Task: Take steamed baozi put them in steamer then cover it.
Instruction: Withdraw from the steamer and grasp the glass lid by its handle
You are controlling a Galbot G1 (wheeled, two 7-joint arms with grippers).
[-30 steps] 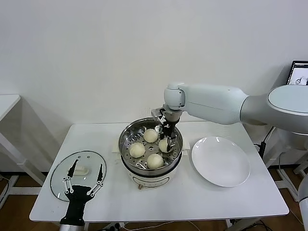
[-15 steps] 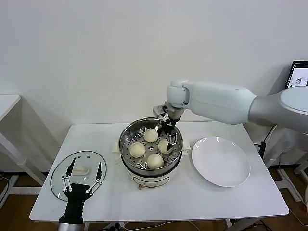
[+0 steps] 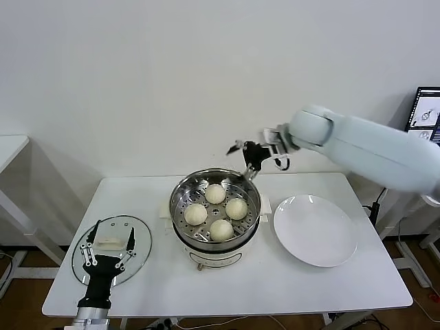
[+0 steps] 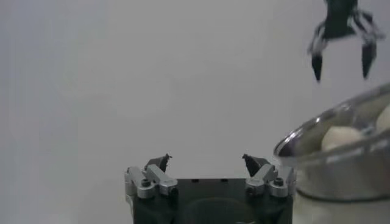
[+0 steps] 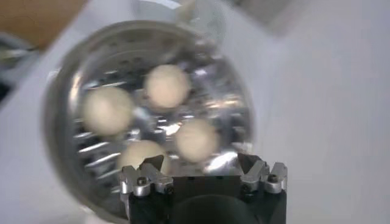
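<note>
Ok, status, all positions rel. to the steamer (image 3: 215,210), which sits mid worktop (image 3: 289,282).

- All 4 baozi (image 3: 216,211) are inside the steamer on the perforated tray, apart from each other; none on the white plate (image 3: 315,229), which sits just beside the steamer on the robot's right.
- Right end effector (image 3: 251,155) is above the steamer's back rim, clear of the pot, fingers spread, holding nothing. Right wrist view looks down into the pot, 4 buns visible.
- Cover (image 3: 111,249) lies flat on the worktop, well to the steamer's left, near the front corner, white handle up.
- Left end effector (image 3: 107,252) is high above the cover, fingers spread, nothing gripped. It hovers well clear of the glass, not touching it. Left wrist view shows its fingertips apart w/ only the steamer and the right end effector beyond.

Judgement: loading step looks done, covering step is the one in hand, not yet started as a grasp.

Next move, imo: left arm closes on the cover's handle, lifts, carries it across to the steamer, sets it down centred on the rim. Right arm needs to be out of the way first, since it hangs right over the pot.

Risks: glass cover slipping if the grip is off-centre on the handle; rim seating tilted if not lowered level.
</note>
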